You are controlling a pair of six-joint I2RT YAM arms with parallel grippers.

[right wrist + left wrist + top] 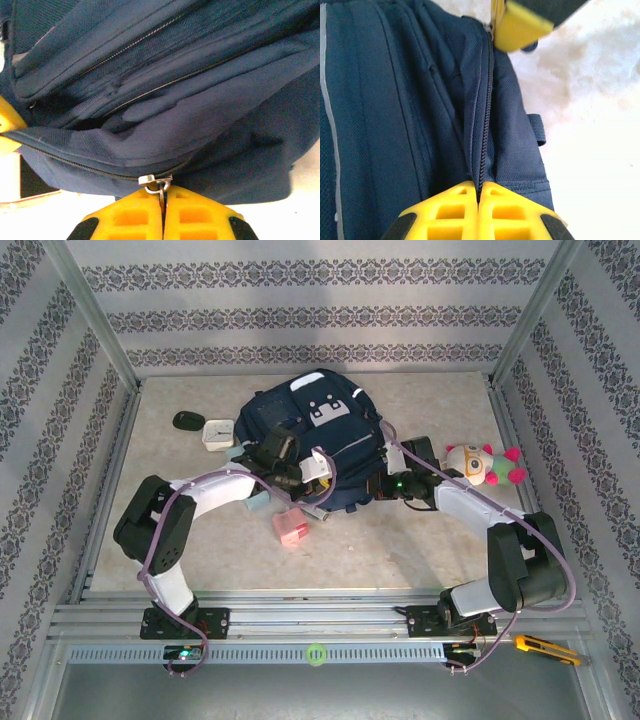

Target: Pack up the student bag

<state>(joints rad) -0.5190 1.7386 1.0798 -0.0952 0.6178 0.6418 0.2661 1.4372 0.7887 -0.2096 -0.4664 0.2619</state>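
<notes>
The student bag [318, 430], a dark navy backpack with pale trim, lies flat in the middle of the table. At its near edge my left gripper [318, 490] is shut, its yellow fingertips [465, 200] pinching the navy fabric along the zipper seam [484, 125]. My right gripper [372, 490] meets the same edge from the right. Its jaws are shut on the metal zipper pull [161, 186], which hangs from the silver slider [147, 178]. This zipper [75, 162] looks closed to the left of the slider. The bag [165, 90] shows more zippers higher up.
A plush toy [485, 465] lies right of the bag. A white box [217, 432] and a black item [186, 421] sit to its left, and a pink box [291, 528] in front. A yellow cutter [545, 648] rests on the front rail.
</notes>
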